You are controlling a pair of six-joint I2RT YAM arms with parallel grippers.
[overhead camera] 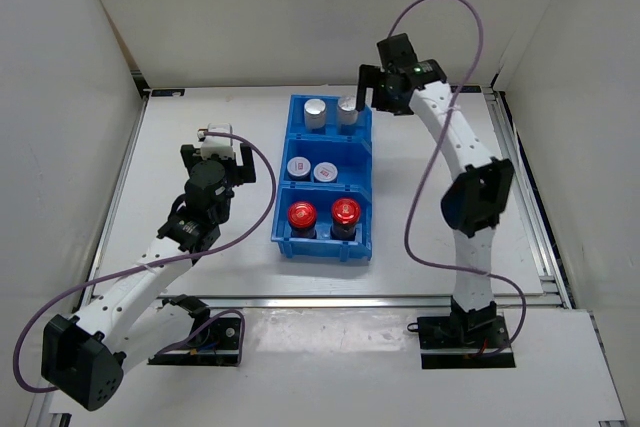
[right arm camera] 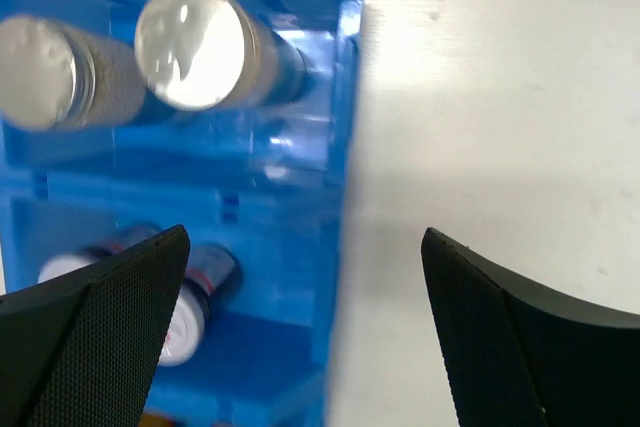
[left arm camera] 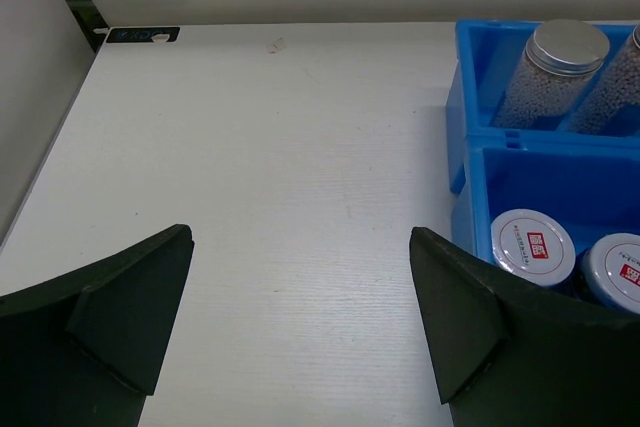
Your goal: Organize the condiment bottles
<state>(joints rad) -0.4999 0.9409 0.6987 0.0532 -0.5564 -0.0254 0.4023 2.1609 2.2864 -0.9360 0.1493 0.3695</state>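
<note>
All six condiment bottles stand in the blue bin (overhead camera: 368, 162). Two tall silver-capped bottles (overhead camera: 316, 112) (overhead camera: 348, 110) fill the far compartment, two short white-lidded jars (overhead camera: 300, 167) (overhead camera: 326, 172) the middle, two red-capped jars (overhead camera: 302, 215) (overhead camera: 345, 212) the near one. My left gripper (overhead camera: 222, 145) is open and empty, raised over the table left of the bin; its view shows a tall bottle (left arm camera: 552, 69) and a short jar (left arm camera: 533, 243). My right gripper (overhead camera: 368, 87) is open and empty, raised over the bin's far right corner; its view shows the tall bottles (right arm camera: 195, 45) below.
White walls close in the table on the left, back and right. A metal rail (overhead camera: 380, 300) runs along the table's near edge. Purple cables loop off both arms. A small dark label (left arm camera: 142, 35) sits at the table's far left corner.
</note>
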